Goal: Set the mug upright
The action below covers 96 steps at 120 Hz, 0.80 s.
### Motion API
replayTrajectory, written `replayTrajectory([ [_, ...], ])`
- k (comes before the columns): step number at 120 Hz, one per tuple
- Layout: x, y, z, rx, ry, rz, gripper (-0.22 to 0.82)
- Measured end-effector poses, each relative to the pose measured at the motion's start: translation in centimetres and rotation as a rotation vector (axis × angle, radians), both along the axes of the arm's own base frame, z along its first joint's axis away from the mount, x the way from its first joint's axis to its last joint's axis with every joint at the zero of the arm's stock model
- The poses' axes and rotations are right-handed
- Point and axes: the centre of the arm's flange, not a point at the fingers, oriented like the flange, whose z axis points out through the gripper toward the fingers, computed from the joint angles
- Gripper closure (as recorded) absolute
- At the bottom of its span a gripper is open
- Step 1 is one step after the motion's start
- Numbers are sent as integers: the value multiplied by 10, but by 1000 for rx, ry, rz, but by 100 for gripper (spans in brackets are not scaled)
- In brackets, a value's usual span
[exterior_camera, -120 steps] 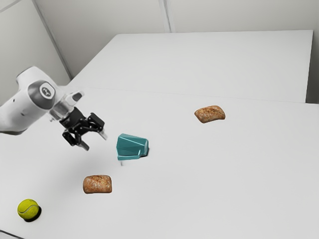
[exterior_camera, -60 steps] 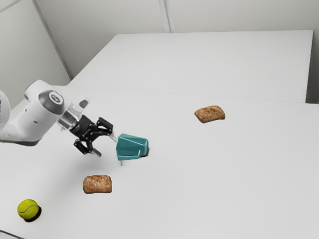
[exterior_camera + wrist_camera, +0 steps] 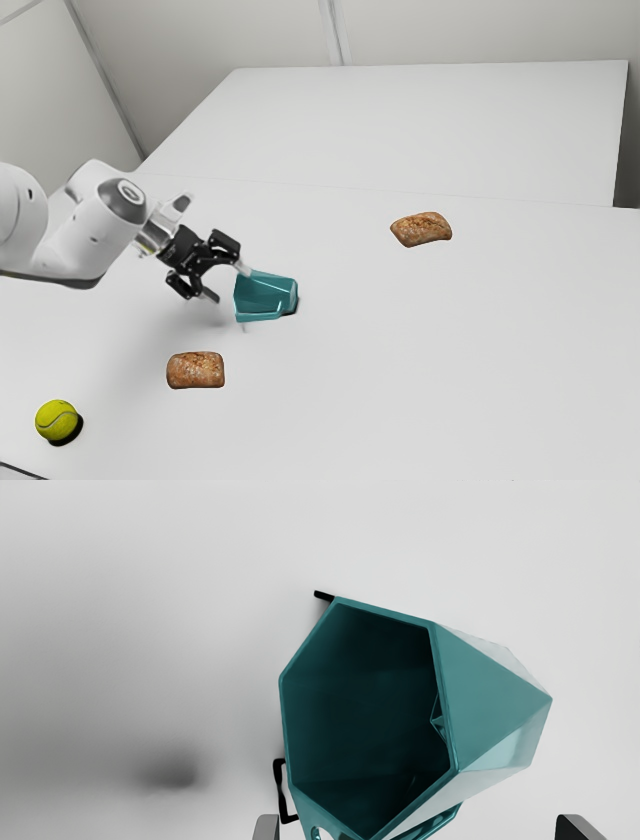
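Note:
The gripper (image 3: 229, 285) is beside the mouth end of the teal faceted mug (image 3: 268, 297), one fingertip overlapping the mug's rim in the exterior view. That mug lies on its side, its mouth toward the arm and its base toward the exterior view's right. In the wrist view the dark inside of the mug (image 3: 365, 705) faces the camera, with its handle low, partly cut off by the picture's edge. Wide apart stand the fingertips of the gripper (image 3: 417, 827), the mug's lower part between their lines. Whether a finger touches the mug cannot be told.
One bread roll (image 3: 196, 370) lies on the white table (image 3: 450, 350) near the mug, toward the exterior view's bottom. Another roll (image 3: 421, 229) lies farther to the exterior view's right. A tennis ball (image 3: 58, 421) rests at the lower left.
My hand has moved toward the exterior view's right and slightly down, closing the distance to the mug. The mug, rolls and ball have stayed put.

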Motion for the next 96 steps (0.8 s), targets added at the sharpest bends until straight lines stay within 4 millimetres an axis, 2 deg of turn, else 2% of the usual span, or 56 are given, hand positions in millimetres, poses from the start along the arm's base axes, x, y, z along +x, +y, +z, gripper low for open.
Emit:
replayTrajectory([
  [24, 8, -3, -2, 7, -25, -33, 0],
  [41, 11, -6, -14, -31, -32, -18, 0],
  [83, 14, -9, -25, -115, -81, 14, 0],
  [96, 14, -9, -26, -134, -96, 19, 9],
])
